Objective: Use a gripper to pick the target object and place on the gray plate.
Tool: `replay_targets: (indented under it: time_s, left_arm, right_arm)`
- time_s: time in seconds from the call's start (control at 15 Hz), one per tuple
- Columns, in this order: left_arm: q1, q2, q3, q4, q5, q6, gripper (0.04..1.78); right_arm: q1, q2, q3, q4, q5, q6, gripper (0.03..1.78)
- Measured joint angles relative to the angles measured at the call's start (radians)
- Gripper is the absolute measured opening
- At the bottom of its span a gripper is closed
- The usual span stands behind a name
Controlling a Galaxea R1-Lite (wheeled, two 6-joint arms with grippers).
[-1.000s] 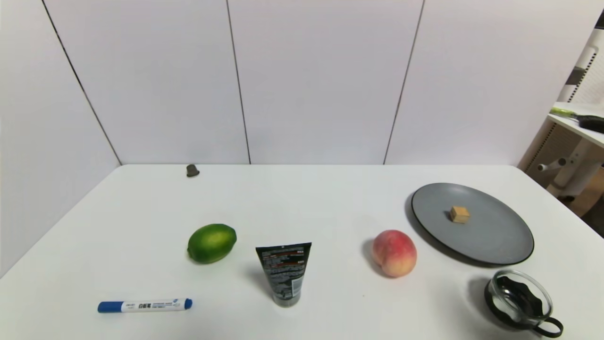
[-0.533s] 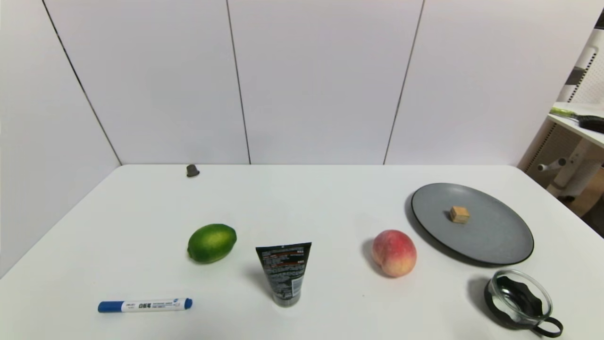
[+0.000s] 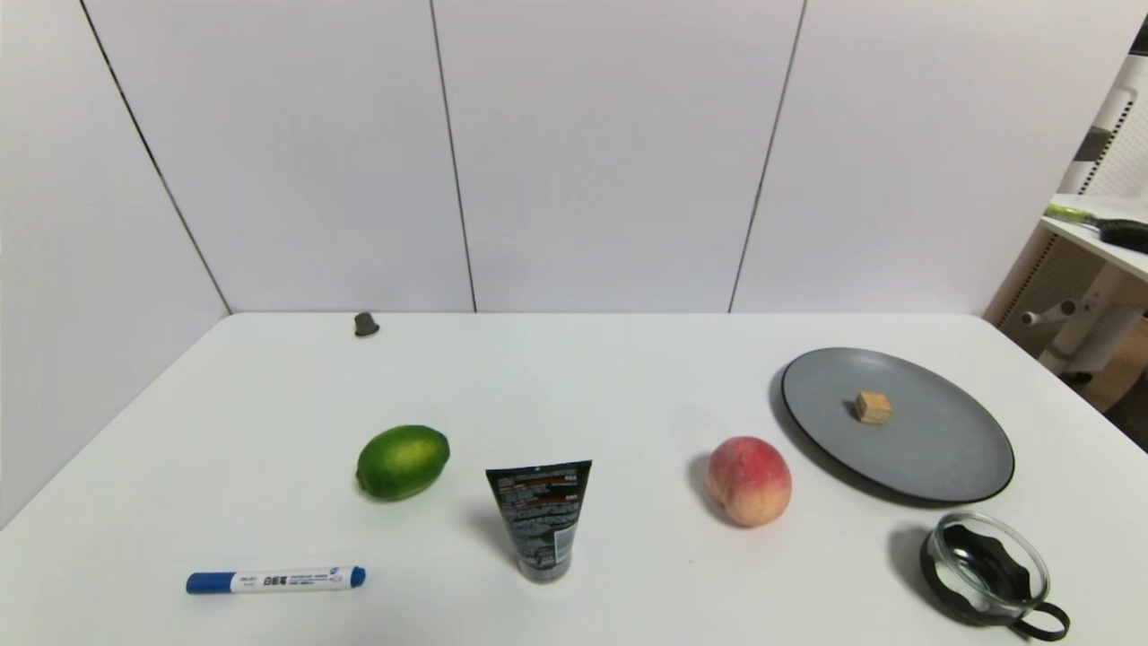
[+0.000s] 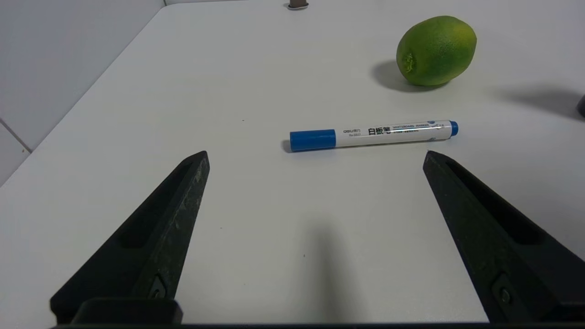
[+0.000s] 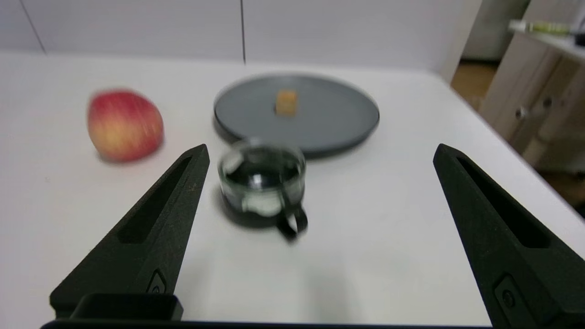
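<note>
The tiny tan cube (image 3: 873, 407) lies on the gray plate (image 3: 942, 449) at the right of the table; both also show in the right wrist view, the cube (image 5: 286, 101) on the plate (image 5: 338, 119). Neither arm shows in the head view. My right gripper (image 5: 321, 153) is open and empty, low over the table near its front edge, short of the glass cup (image 5: 261, 178). My left gripper (image 4: 315, 155) is open and empty at the front left, just short of the blue marker (image 4: 372, 134).
A peach (image 3: 750, 480), a black tube (image 3: 540, 517), a lime (image 3: 402, 461) and the marker (image 3: 275, 580) lie across the table's front half. The glass cup (image 3: 989, 569) stands at the front right. A small dark cap (image 3: 365, 324) sits at the back edge.
</note>
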Motion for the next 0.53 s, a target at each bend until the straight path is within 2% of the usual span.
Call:
replay_targets:
  time_s: [0.07, 0.2, 0.53]
  left_arm:
    - [0.000, 0.000, 0.000, 0.000, 0.000, 0.000, 1.69]
    - [0.000, 0.000, 0.000, 0.000, 0.000, -0.001, 1.69]
    - [0.000, 0.000, 0.000, 0.000, 0.000, 0.000, 1.69]
  right_arm:
    - [0.000, -0.019, 0.000, 0.068, 0.000, -0.001, 1.69]
    - [0.001, -0.039, 0.001, 0.142, 0.008, 0.003, 1.69]
    - [0.002, -0.052, 0.002, 0.143, 0.007, 0.007, 1.69]
